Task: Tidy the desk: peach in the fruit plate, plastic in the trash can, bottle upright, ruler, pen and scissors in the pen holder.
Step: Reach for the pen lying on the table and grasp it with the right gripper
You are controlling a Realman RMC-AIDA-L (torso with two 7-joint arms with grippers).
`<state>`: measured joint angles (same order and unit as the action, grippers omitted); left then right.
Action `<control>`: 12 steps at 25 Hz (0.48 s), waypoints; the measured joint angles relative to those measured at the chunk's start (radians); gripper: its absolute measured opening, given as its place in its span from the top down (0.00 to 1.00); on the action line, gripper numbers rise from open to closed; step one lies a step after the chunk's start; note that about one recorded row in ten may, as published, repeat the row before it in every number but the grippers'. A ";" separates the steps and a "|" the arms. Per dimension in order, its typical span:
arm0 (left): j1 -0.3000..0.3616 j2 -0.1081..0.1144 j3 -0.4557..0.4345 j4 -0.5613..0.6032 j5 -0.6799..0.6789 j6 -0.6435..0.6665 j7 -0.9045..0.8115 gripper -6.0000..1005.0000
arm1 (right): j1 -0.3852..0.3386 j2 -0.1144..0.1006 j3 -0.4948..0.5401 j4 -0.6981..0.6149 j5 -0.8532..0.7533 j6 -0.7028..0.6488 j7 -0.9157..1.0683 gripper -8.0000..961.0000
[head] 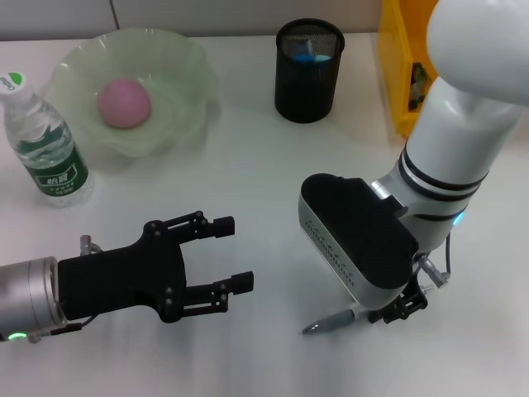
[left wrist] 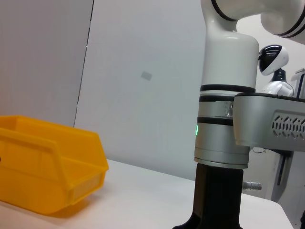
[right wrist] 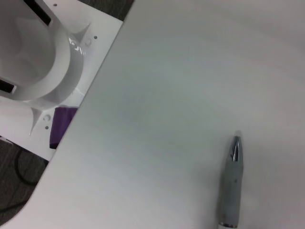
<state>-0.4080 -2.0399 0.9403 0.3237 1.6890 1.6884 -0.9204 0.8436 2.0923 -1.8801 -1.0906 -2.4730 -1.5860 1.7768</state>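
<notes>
We see the slim grey metal pen [head: 331, 321] lying flat under our right gripper [head: 398, 310] | fingers' state untold | left gripper [head: 227, 256] open, farther off.

We count one peach [head: 124, 102] in one fruit plate [head: 186, 62], one upright bottle [head: 45, 149], one pen holder [head: 308, 70] (blue items inside, number unclear), one pen [head: 331, 320], one yellow bin [head: 397, 74].
</notes>
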 joint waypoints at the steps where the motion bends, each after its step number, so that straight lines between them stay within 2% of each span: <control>1: 0.000 0.000 0.000 0.000 0.000 0.000 0.000 0.22 | 0.000 0.000 -0.003 0.000 0.000 0.002 0.000 0.71; 12: 0.004 0.000 0.000 0.000 0.000 0.000 0.002 0.22 | 0.000 0.000 -0.020 0.000 0.000 0.014 0.002 0.75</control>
<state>-0.4040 -2.0402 0.9403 0.3237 1.6889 1.6887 -0.9183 0.8437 2.0923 -1.9005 -1.0907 -2.4732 -1.5725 1.7785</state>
